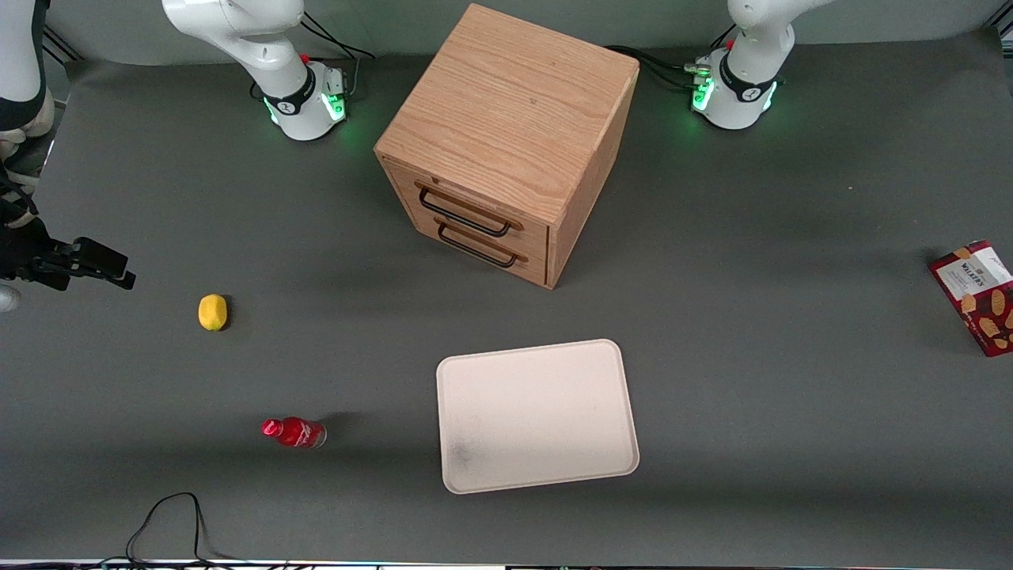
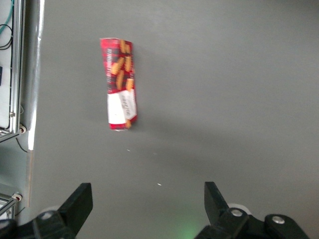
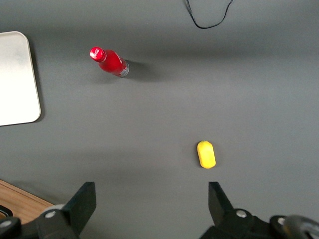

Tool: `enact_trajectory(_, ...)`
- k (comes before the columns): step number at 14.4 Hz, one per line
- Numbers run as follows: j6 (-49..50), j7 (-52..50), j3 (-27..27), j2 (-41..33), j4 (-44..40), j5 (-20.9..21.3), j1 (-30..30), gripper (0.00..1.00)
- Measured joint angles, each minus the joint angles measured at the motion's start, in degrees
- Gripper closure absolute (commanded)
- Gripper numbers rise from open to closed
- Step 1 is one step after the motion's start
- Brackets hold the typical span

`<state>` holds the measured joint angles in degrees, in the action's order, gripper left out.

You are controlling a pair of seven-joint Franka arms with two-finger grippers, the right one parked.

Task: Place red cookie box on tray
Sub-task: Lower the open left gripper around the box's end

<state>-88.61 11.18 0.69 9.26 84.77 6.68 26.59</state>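
The red cookie box (image 1: 977, 297) lies flat on the dark table at the working arm's end, close to the table's edge. In the left wrist view the red cookie box (image 2: 119, 83) shows its white label end and cookie pictures. My gripper (image 2: 147, 201) hangs open over bare table, well apart from the box, with nothing between its fingers (image 2: 79, 201). It is out of sight in the front view. The cream tray (image 1: 536, 416) lies empty near the front camera at the table's middle, far from the box, and a corner of the tray (image 3: 15, 74) shows in the right wrist view.
A wooden two-drawer cabinet (image 1: 506, 142) stands farther from the front camera than the tray. Toward the parked arm's end are a yellow fruit (image 1: 212, 312) and a small red bottle (image 1: 294, 432). A black cable (image 1: 166, 514) loops at the front edge.
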Motion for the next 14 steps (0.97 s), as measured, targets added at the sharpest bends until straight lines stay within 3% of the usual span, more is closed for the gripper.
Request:
enact_trajectory(4,-0.5,5.5,-0.1,9.7,-9.6,-0.1,5.5,0.01)
enact_trajectory(8,-1.0,5.8,-0.3,19.5,-19.4,-0.2,6.6,0.01)
enact_trajectory(14,-1.7,5.7,-0.3,24.7,-22.1,-2.8,8.3,0.02)
